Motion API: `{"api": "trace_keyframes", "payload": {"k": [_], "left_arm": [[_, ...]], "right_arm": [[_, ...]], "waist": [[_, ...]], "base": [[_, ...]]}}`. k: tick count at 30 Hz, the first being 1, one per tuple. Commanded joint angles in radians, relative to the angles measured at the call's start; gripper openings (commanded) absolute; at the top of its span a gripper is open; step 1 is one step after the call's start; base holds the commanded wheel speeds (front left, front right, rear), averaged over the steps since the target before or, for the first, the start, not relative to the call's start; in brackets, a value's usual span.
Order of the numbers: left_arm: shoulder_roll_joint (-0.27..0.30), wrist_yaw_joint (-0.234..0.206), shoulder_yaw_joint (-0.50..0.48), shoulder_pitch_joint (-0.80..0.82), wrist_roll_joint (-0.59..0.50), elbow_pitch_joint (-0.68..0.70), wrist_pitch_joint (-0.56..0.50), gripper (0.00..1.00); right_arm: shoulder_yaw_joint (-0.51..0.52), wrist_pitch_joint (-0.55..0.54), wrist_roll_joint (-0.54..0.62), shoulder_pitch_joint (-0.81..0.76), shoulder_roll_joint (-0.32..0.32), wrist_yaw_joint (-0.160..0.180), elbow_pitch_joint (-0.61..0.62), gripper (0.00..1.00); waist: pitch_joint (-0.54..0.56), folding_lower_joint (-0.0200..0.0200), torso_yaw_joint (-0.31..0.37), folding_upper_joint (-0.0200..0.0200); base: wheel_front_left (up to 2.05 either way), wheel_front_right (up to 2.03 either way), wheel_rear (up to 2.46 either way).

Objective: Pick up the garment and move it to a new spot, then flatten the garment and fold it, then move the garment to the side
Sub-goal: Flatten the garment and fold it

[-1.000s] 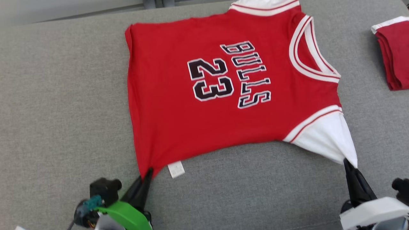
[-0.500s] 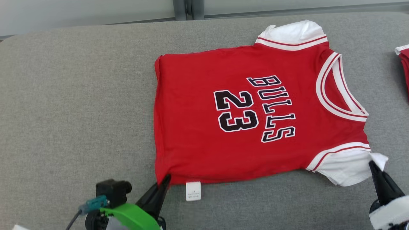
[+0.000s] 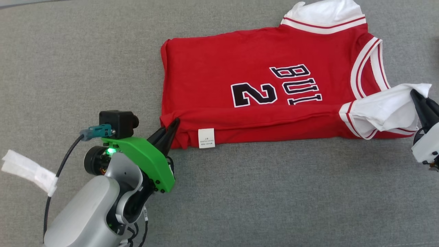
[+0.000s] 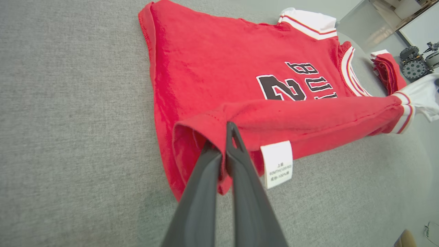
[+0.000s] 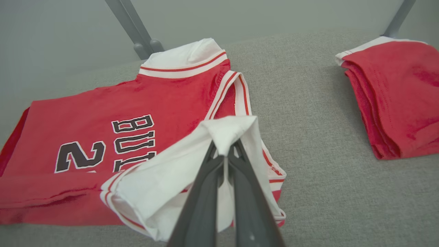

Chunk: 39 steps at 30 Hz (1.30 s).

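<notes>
1. Lying on the grey pad [image 3: 68, 68] in the head view, the red jersey [image 3: 260, 68] is spread right of centre with its collar toward the right. Its near edge is doubled over onto the front, so just "2", "BU" and part of the first "L" of the print show. The left gripper [image 3: 174, 122] is closed tight on the near-left hem corner of that fold. The right gripper [image 3: 415, 94], at the right edge, is closed tight on the tip of the white sleeve [image 3: 384, 108], which lies across the jersey's shoulder. A white label [image 3: 206, 138] hangs from the folded edge, just beside the left gripper. A white strip [image 3: 29, 169] sits at the lower left by that arm's cable.

2. In the left wrist view, the two dark fingers [image 4: 202, 192] meet with no gap and pinch the red hem between them. The gripped layer is raised off the layer beneath, making a loose roll along the near edge. The label hangs just right of the fingers. At the far right a folded red pile [image 4: 387, 70] lies apart from the jersey.

3. In the right wrist view, that gripper's fingers [image 5: 202, 199] press together on the sleeve tip and hold it clear above the jersey. The sleeve drapes down and left to its red-and-white trim. The collar and far sleeve lie behind. The pile rests on the pad, well apart to the right.
</notes>
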<state>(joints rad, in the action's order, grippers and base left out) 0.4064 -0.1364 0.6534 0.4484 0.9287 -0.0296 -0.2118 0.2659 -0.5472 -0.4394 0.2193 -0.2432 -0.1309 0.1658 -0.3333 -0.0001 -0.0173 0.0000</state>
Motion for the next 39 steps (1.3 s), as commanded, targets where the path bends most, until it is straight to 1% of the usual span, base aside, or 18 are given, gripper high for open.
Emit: {"api": "trace_keyframes", "payload": {"k": [1, 2, 3, 4, 5, 9, 13, 15, 17, 20, 24, 27, 33, 35, 37, 38, 39], "left_arm": [[-0.009, 0.007, 0.006, 0.031, -0.001, -0.029, -0.013, 0.00], [-0.015, 0.010, 0.009, 0.046, -0.001, -0.049, -0.019, 0.00], [-0.022, 0.012, 0.013, 0.065, -0.009, -0.075, -0.021, 0.05], [-0.028, 0.010, 0.012, 0.075, -0.012, -0.096, -0.018, 0.38], [-0.031, 0.008, 0.018, 0.085, -0.022, -0.121, -0.018, 1.00], [-0.041, 0.013, 0.024, 0.082, -0.031, -0.156, 0.001, 1.00], [-0.016, 0.000, -0.025, 0.008, -0.005, -0.101, 0.074, 1.00], [0.007, -0.010, -0.040, -0.044, 0.001, -0.053, 0.098, 1.00], [0.027, -0.016, -0.035, -0.097, 0.011, -0.014, 0.091, 1.00], [0.048, -0.017, -0.017, -0.132, 0.012, 0.001, 0.074, 1.00], [0.020, -0.011, -0.018, -0.116, 0.029, -0.030, 0.076, 1.00], [-0.001, -0.003, -0.014, -0.091, 0.035, -0.077, 0.073, 1.00], [-0.022, 0.010, -0.016, -0.056, 0.032, -0.142, 0.092, 1.00], [-0.020, 0.013, -0.014, -0.051, 0.024, -0.148, 0.092, 1.00], [-0.025, 0.025, -0.010, -0.052, 0.040, -0.145, 0.080, 1.00], [-0.024, 0.028, -0.008, -0.052, 0.045, -0.146, 0.072, 0.96], [-0.021, 0.030, -0.006, -0.052, 0.045, -0.150, 0.065, 0.73]], "right_arm": [[0.001, -0.010, 0.012, 0.031, -0.001, 0.000, -0.023, 0.00], [-0.003, -0.013, 0.021, 0.047, -0.001, 0.000, -0.036, 0.00], [-0.009, -0.010, 0.032, 0.069, -0.001, 0.000, -0.056, 0.02], [-0.019, -0.003, 0.040, 0.084, -0.002, 0.000, -0.069, 0.38], [-0.028, 0.008, 0.055, 0.099, -0.006, 0.000, -0.088, 1.00], [-0.050, 0.081, 0.086, 0.122, -0.018, 0.001, -0.118, 1.00], [-0.059, 0.136, 0.087, 0.053, -0.049, 0.001, -0.091, 1.00], [-0.054, 0.138, 0.085, 0.003, -0.066, 0.001, -0.073, 1.00], [-0.052, 0.128, 0.086, -0.044, -0.082, 0.001, -0.066, 1.00], [-0.047, 0.129, 0.109, -0.082, -0.098, 0.001, -0.079, 1.00], [-0.045, 0.145, 0.133, -0.061, -0.083, 0.001, -0.119, 1.00], [-0.058, 0.144, 0.144, -0.041, -0.074, 0.001, -0.151, 1.00], [-0.065, 0.153, 0.146, -0.017, -0.062, 0.001, -0.198, 1.00], [-0.062, 0.147, 0.148, -0.018, -0.063, 0.001, -0.215, 1.00], [-0.060, 0.140, 0.148, -0.021, -0.065, 0.001, -0.222, 1.00], [-0.058, 0.134, 0.146, -0.022, -0.064, 0.001, -0.229, 1.00], [-0.059, 0.129, 0.144, -0.020, -0.063, 0.001, -0.236, 1.00]], "waist": [[-0.021, 0.0001, -0.005, 0.0000], [-0.025, 0.0001, -0.005, 0.0000], [-0.029, 0.0001, -0.005, 0.0000], [-0.032, 0.0001, -0.004, 0.0000], [-0.036, 0.0001, -0.001, 0.0000], [-0.031, 0.0001, 0.002, 0.0000], [-0.014, 0.0001, 0.015, 0.0000], [-0.012, 0.0001, 0.020, 0.0000], [-0.024, 0.0001, 0.024, 0.0000], [-0.052, 0.0001, 0.025, 0.0000], [-0.086, 0.0001, 0.020, 0.0000], [-0.101, 0.0001, 0.016, 0.0000], [-0.100, 0.0001, 0.015, 0.0000], [-0.096, 0.0001, 0.017, 0.0000], [-0.095, 0.0001, 0.018, 0.0000], [-0.096, 0.0001, 0.018, 0.0000], [-0.097, 0.0001, 0.019, 0.0000]], "base": [[0.00, 0.00, 0.00], [0.00, 0.00, 0.00], [0.00, 0.00, 0.00], [0.00, 0.00, 0.00], [0.00, 0.00, 0.00], [0.00, 0.00, 0.00], [0.00, 0.00, 0.00], [0.00, 0.00, 0.00], [0.00, 0.00, 0.00], [0.00, 0.00, 0.00], [0.00, 0.00, 0.00], [0.00, 0.00, 0.00], [0.00, 0.00, 0.00], [0.00, 0.00, 0.00], [0.00, 0.00, 0.00], [0.00, 0.00, 0.00], [0.00, 0.00, 0.00]]}}
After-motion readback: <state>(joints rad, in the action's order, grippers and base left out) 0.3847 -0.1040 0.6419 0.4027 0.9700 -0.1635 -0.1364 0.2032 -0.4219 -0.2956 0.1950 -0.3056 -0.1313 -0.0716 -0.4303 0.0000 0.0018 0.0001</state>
